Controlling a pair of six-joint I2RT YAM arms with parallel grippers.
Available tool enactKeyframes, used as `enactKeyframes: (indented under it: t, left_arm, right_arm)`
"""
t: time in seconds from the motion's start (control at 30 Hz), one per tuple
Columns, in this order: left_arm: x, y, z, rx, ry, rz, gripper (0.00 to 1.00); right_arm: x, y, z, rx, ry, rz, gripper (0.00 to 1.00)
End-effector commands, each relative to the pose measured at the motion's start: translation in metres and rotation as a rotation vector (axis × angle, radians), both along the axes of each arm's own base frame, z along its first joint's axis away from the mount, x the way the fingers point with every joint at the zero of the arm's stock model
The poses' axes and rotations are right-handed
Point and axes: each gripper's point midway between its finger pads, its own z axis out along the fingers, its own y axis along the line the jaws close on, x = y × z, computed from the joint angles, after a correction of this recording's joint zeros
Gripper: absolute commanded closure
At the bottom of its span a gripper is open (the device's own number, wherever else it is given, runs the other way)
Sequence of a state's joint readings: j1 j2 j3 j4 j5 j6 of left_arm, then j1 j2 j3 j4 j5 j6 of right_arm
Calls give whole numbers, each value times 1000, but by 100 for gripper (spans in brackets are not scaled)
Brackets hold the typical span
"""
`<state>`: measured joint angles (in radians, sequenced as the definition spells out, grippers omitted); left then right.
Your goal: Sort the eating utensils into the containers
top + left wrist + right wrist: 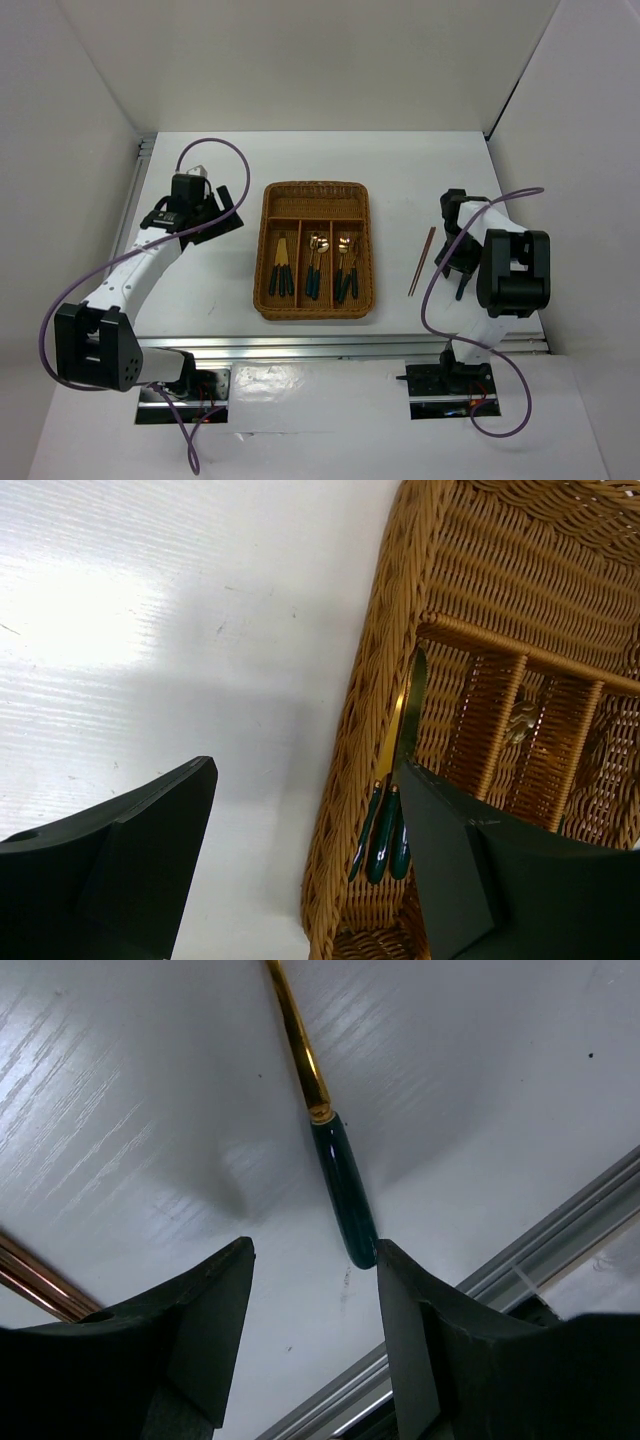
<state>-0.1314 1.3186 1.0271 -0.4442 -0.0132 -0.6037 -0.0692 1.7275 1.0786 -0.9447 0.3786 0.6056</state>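
Left arm (150,262): stretched forward and inward from its base, elbow low at the near edge.
Left tool (305,772): jaws spread wide, gripping nothing.
Right arm (497,300): folded close above its base.
Right tool (315,1250): pointing down, jaws partly apart.

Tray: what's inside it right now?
The tray holds green-handled utensils in all three long sections: knives left, spoons middle, another bundle right, type unclear. The crosswise section shows nothing. Anything beneath the bundles is covered.

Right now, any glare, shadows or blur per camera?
Top external: even light, brown woven wicker tray sharp. Left wrist: glare washes the white table upper left, soft shadow beside the tray. Right wrist: streaky sheen on table, soft shadow left of the green-handled gold utensil.
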Motion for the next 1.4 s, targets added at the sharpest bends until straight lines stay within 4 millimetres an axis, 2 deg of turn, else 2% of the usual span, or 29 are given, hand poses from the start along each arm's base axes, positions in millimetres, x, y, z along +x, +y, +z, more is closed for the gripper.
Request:
enactKeyframes:
  t: [0.0,0.07,0.13,0.23,0.33,0.43,0.53,0.63,0.73,0.83,0.9,1.07,1.13,1.2,1.23,1.37]
  left_arm:
    - [7,4,3,20,-22,3,12]
    - [7,4,3,20,-22,3,12]
    - [8,4,0,21,-13,3,12]
    - [8,6,0,29,-14,11,12]
    - [8,6,2,29,-14,11,12]
    - [8,6,2,29,-14,11,12]
    - [8,6,2,29,-14,11,12]
    - [8,6,2,29,-14,11,11]
    - [6,6,2,29,-14,11,11]
    - [6,8,1,35,-15,17,11]
    - [6,8,1,35,-15,17,11]
    - [6,8,4,34,-24,17,11]
    - [5,6,5,28,-23,11,11]
    - [5,5,5,21,-22,4,11]
    - [9,4,10,19,-40,5,11]
    - [9,-3,12,-2,-50,-45,10]
  right_arm:
    - [2,-13,11,-79,-1,-12,40]
    - [-1,-13,11,-78,8,-12,37]
    - [-1,-15,9,-90,20,-11,30]
    - [-2,-15,1,-90,21,-1,25]
    - [-1,-9,-8,-49,10,23,25]
    - [2,-7,-9,-27,5,48,25]
    - [4,-5,-12,-17,0,65,32]
    - [2,-5,-15,-15,11,65,45]
    - [0,-5,-21,-12,49,66,50]
    - [1,-5,-20,-12,46,57,58]
    - [3,-3,-16,-3,26,57,58]
    - [31,2,22,22,-133,59,58]
    - [52,6,47,45,-267,89,53]
    - [64,14,64,82,-360,121,49]
    - [68,13,77,71,-432,134,47]
    - [74,17,101,74,-580,162,38]
